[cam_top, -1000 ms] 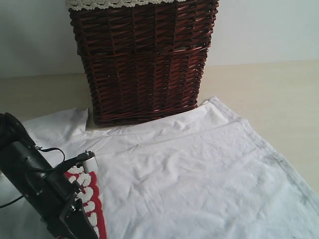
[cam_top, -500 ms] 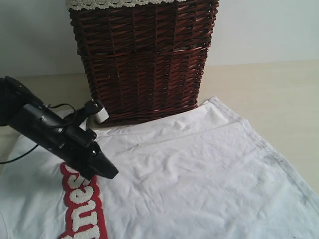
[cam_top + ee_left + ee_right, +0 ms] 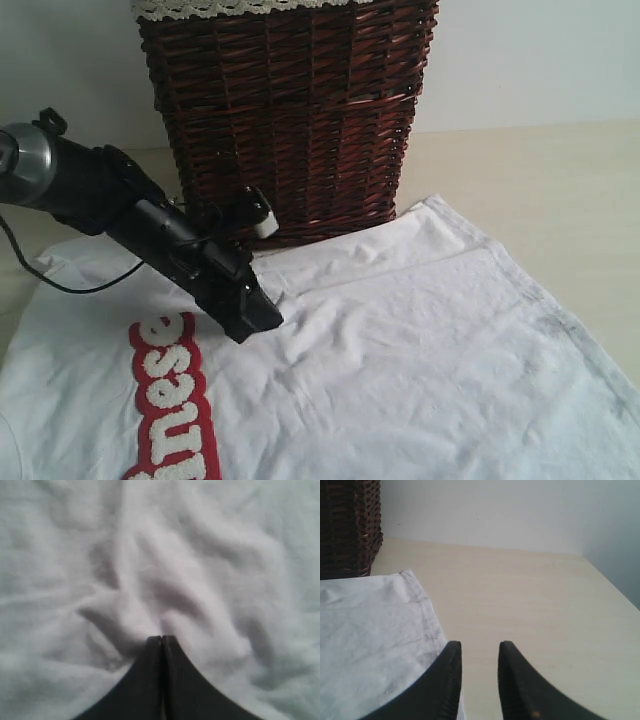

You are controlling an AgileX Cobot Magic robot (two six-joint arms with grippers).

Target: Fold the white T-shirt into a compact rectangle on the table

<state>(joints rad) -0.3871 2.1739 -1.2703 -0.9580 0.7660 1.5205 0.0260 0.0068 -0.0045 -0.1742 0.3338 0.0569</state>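
We saw the white T-shirt (image 3: pixel 400 350) lying flat on the table (image 3: pixel 560 190) at 6 o'clock of the wicker basket (image 3: pixel 290 120). Its red patch band (image 3: pixel 175 400) ran from 6 towards 12 o'clock, and its stitched edge lay on the 3 o'clock side, so its long axis ran roughly 9 to 3. The left gripper (image 3: pixel 161 639) had its fingers pressed together with the tips on puckered cloth, while the right gripper (image 3: pixel 479 655) had its fingers spread over the shirt's edge.

White T-shirt (image 3: pixel 400 350), red band (image 3: pixel 168 400), perhaps grey smudges (image 3: pixel 548 322)
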